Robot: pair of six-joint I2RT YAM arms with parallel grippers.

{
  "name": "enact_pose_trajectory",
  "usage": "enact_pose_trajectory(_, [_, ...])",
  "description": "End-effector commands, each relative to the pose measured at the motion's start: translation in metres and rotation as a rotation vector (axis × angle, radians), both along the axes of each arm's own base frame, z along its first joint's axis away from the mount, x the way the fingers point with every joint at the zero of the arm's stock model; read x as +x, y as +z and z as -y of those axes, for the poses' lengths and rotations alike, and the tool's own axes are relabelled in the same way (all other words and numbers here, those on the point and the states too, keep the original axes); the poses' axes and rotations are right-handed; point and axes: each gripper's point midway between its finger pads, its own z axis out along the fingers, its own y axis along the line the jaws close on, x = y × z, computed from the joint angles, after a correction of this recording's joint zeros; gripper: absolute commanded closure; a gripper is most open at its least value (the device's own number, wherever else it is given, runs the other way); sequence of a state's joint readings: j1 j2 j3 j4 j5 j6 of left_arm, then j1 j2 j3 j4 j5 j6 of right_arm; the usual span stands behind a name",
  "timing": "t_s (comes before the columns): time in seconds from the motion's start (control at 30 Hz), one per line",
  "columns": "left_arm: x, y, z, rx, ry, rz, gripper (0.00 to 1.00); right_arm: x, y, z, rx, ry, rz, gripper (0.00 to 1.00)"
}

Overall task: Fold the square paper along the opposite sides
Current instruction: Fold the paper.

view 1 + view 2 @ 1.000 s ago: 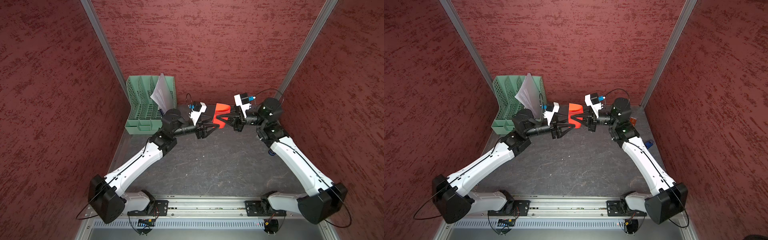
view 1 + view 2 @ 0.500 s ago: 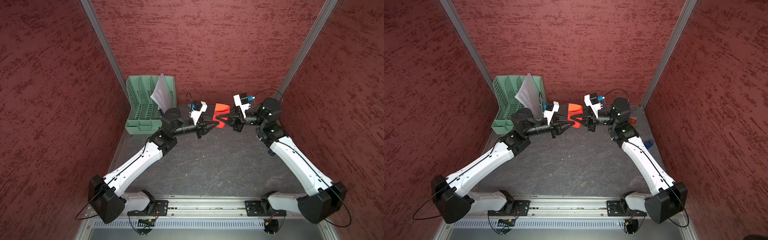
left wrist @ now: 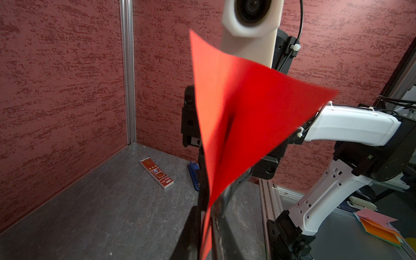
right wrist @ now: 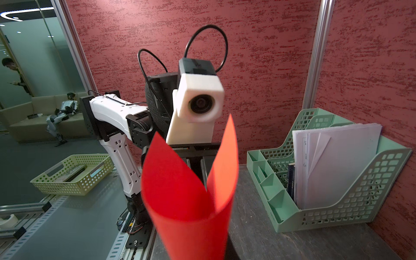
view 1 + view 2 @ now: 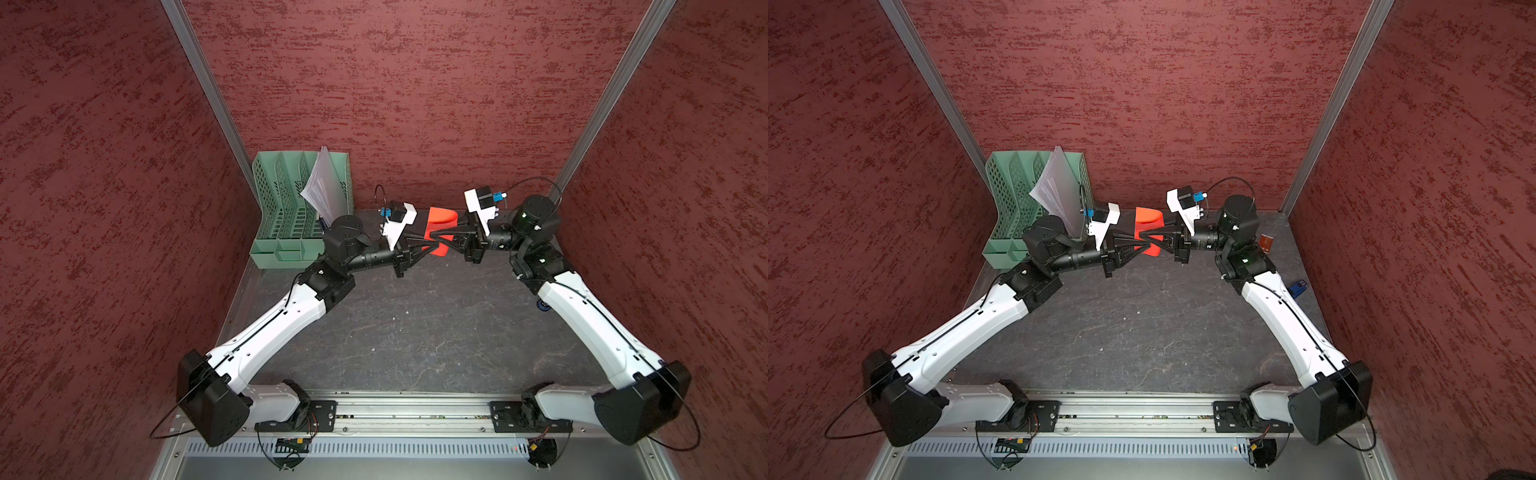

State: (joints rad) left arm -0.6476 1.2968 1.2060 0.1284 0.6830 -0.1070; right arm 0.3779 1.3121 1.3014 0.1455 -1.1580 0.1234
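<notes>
Curled square paper (image 5: 441,216) hangs pinched between left jaws and right jaws.

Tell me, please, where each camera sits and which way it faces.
Top views: high over the front rail, looking down at the table; both whole arms show, left gripper and right gripper pinching the red paper.
Left wrist: on the left arm, facing the right arm; its own fingers flank the paper.
Right wrist: on the right arm, facing the left arm and green rack; paper hides its fingers.
Shared: every view shows the paper; wrist views show the opposite arm.
</notes>
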Motion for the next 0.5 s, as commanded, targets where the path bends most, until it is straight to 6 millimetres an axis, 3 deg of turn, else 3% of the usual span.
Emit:
enact_pose_trajectory(0.0, [-0.0040,0.0097,0.0023,-0.006,-0.018,0.028,0.89,-0.0022,0.0086,-0.0028,0.014,0.003,0.029,0.91])
enact_pose_trajectory(0.13, [-0.0035,0.0088,0.0023,-0.003,-0.015,0.027,0.91,-0.0024,0.0088,-0.0024,0.013,-0.001,0.032,0.84])
enact_pose_trajectory(0.2, [-0.0037,0.0088,0.0021,-0.002,-0.014,0.027,0.92,-0.0023,0.0090,-0.0020,0.012,-0.007,0.033,0.62])
enact_pose_trajectory(0.27, [-0.0036,0.0089,0.0013,0.002,-0.009,0.028,0.92,-0.0026,0.0096,-0.0010,0.003,-0.017,0.041,0.48])
enact_pose_trajectory(0.47, [-0.0049,0.0065,-0.0021,0.029,0.005,0.027,0.92,-0.0066,0.0160,0.0055,-0.080,-0.080,0.083,0.31])
